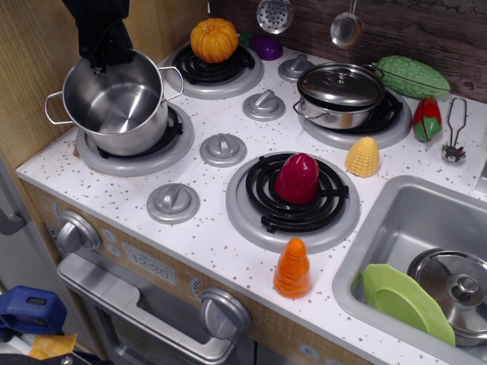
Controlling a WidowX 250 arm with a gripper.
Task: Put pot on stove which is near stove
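— Black gripper (103, 52): what does it hold?
— It clamps the far rim of the pot (116, 109), at the pot's 12 o'clock.
— Where is the pot?
— Over the front-left burner of the stove (221, 243), upright; pumpkin (214, 39) at 2 o'clock.

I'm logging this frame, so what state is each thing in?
Tall pot: upright, empty, no lid, over the front-left burner.
Tool: at the tall pot's back rim; grip unclear.
Lidded pot: lid on, on the back-right burner.
Pumpkin: on the back-left burner.
Red vegetable: on the front-right burner.
Sink: holds a green plate and a lid.
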